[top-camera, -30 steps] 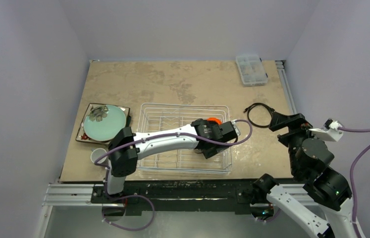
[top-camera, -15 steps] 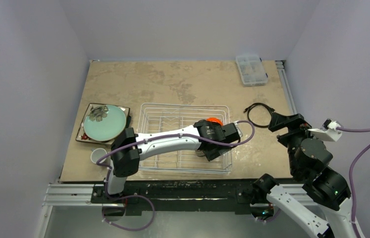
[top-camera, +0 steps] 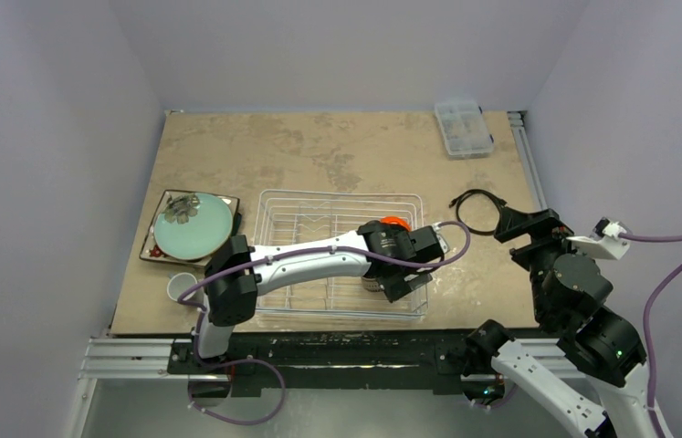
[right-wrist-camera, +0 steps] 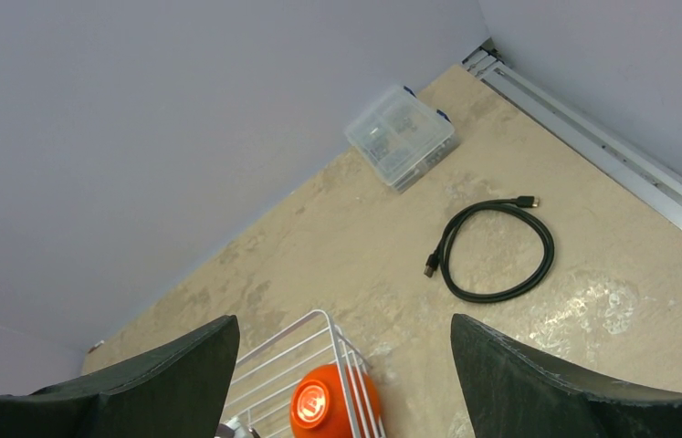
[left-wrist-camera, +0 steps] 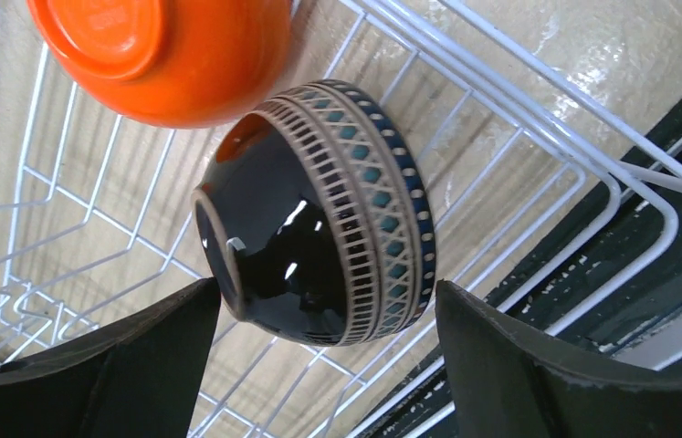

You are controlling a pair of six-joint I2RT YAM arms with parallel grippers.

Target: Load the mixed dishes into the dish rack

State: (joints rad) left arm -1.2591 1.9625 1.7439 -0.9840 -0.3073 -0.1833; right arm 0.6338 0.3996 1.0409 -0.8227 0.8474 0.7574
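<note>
**Left fingers spread around the dark brown bowl in the dish rack's near right corner**

The left gripper has its fingers wide apart on either side of the dark brown bowl. The bowl lies tipped on its side on the wires of the dish rack, close against the upturned orange bowl, which with the corner wires likely stops it rolling. Left of the rack, the pale-teal plate, square plate and grey cup wait unloaded. The right gripper hangs open and empty to the rack's right.
</note>
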